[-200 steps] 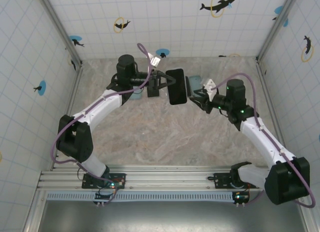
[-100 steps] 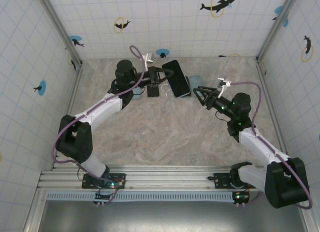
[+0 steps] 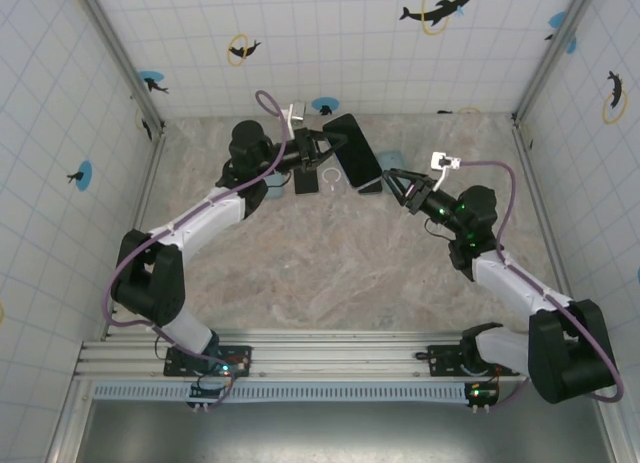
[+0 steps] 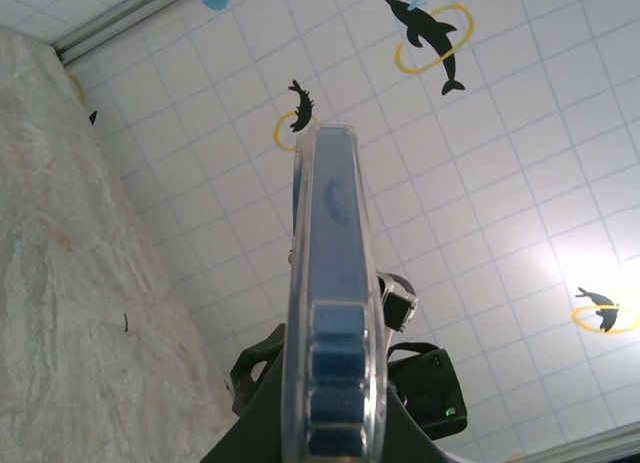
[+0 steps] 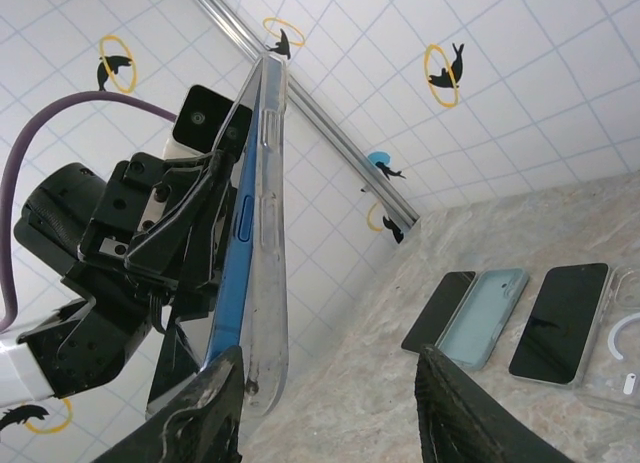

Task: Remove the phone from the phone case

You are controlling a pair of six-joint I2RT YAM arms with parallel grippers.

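The marbled worktop (image 3: pixel 330 273) has both arms reaching in over its far end. The left arm (image 3: pixel 200 218) holds the phone (image 3: pixel 352 151) up off the surface at a tilt, inside its clear case (image 5: pixel 265 243). The left tool (image 3: pixel 325 148) is pressed together on it, pinching phone and case. The right arm (image 3: pixel 510 278) brings the right tool (image 3: pixel 400 191) just beside the phone's right side. Its fingers (image 5: pixel 205 408) are spread wide, and one sits right by the case's rim; I can't tell if it touches. Flat on the worktop lie a dark phone (image 5: pixel 440 311), a teal case (image 5: pixel 487 316) and a second phone (image 5: pixel 560 323).
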